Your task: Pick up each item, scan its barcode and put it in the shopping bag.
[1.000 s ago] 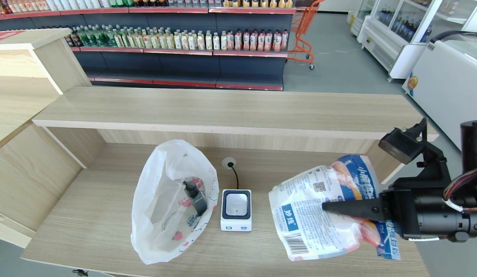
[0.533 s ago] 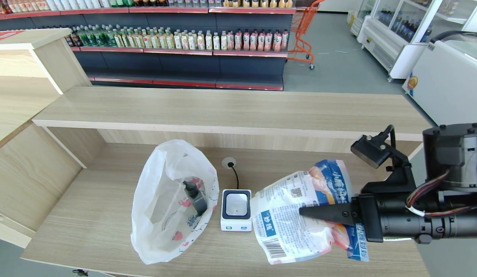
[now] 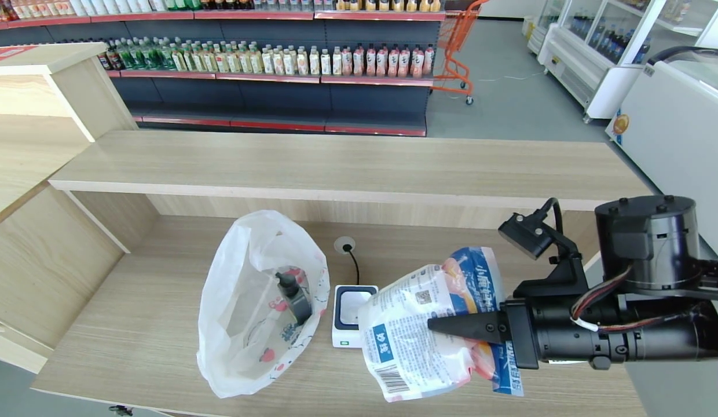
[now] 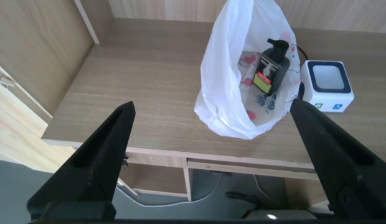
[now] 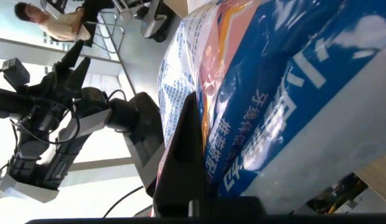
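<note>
My right claw (image 3: 435, 325) is clenched on the blue-and-white food packet (image 3: 405, 341), which hangs over the counter (image 3: 133, 324) with its barcode (image 3: 392, 379) at the near corner. The packet covers the right side of the barcode scanner (image 3: 348, 304). Just left of the scanner stands the shopping bag (image 3: 220, 336), a pump bottle (image 3: 294, 298) inside. My left claw (image 4: 211, 106) is spread wide and holds nothing.

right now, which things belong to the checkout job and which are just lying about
Job: white-and-blue plastic snack pouch in right gripper; white square barcode scanner; translucent plastic shopping bag with dark pump bottle.
Lying about: orange wire cart; shelved drink bottles; white freezers.
</note>
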`<state>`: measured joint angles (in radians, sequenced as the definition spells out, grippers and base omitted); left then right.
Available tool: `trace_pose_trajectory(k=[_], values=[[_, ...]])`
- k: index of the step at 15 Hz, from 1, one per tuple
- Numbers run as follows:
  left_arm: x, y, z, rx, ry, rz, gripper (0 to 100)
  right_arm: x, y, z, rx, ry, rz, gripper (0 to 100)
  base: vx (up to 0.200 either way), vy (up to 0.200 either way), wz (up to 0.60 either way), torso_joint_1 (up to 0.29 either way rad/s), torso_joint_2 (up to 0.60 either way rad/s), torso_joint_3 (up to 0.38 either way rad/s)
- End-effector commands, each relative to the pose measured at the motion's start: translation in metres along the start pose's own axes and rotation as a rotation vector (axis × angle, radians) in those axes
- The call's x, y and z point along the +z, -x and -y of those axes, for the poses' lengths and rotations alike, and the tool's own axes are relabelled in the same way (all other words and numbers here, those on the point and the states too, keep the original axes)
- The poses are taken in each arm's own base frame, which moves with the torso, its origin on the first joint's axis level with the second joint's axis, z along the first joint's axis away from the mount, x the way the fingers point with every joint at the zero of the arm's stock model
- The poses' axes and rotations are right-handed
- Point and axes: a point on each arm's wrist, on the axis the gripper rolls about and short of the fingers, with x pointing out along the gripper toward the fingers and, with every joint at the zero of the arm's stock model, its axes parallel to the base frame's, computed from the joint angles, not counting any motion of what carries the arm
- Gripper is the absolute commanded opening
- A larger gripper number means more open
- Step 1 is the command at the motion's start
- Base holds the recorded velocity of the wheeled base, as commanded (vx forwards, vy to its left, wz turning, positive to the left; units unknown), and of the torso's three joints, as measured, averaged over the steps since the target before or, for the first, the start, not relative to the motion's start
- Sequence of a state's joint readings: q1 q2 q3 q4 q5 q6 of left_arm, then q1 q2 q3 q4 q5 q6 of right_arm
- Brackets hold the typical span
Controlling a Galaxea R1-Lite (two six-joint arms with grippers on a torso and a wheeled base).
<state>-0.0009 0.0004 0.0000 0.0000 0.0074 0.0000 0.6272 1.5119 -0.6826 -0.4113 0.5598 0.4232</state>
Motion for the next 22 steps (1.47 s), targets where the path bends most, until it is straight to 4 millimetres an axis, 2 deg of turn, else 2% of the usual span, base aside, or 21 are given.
trace_pose_trajectory(k=[1, 5, 7, 9, 11, 13, 16, 22], values=[[0.000, 0.000, 0.000, 0.000, 0.000, -0.001, 100, -0.001, -0.002, 0.001, 0.001, -0.003, -0.009, 0, 0.000, 0.000, 0.00, 0.000, 0.00, 0.000], [0.000, 0.000, 0.000, 0.000, 0.000, -0.001, 100, 0.001, 0.002, -0.003, 0.002, 0.013, 0.011, 0, 0.000, 0.000, 0.00, 0.000, 0.00, 0.000], [0.000, 0.000, 0.000, 0.000, 0.002, -0.001, 100, 0.004, 0.010, -0.006, -0.057, 0.061, 0.060, 0, 0.000, 0.000, 0.00, 0.000, 0.00, 0.000], [0.000, 0.000, 0.000, 0.001, 0.000, -0.001, 100, 0.006, 0.022, -0.004, -0.226, 0.220, 0.127, 0, 0.000, 0.000, 0.00, 0.000, 0.00, 0.000], [0.000, 0.000, 0.000, 0.000, 0.002, -0.001, 100, 0.002, 0.043, -0.003, -0.348, 0.396, 0.112, 0, 0.000, 0.000, 0.00, 0.000, 0.00, 0.000], [0.000, 0.000, 0.000, 0.000, 0.002, 0.000, 100, -0.011, 0.063, 0.005, -0.441, 0.517, 0.036, 0, 0.000, 0.000, 0.00, 0.000, 0.00, 0.000], [0.000, 0.000, 0.000, 0.001, 0.000, -0.001, 100, -0.027, 0.079, 0.019, -0.552, 0.643, -0.025, 0, 0.000, 0.000, 0.00, 0.000, 0.00, 0.000], [0.000, 0.000, 0.000, 0.000, 0.002, 0.000, 100, -0.026, 0.084, 0.022, -0.574, 0.691, -0.029, 0, 0.000, 0.000, 0.00, 0.000, 0.00, 0.000]])
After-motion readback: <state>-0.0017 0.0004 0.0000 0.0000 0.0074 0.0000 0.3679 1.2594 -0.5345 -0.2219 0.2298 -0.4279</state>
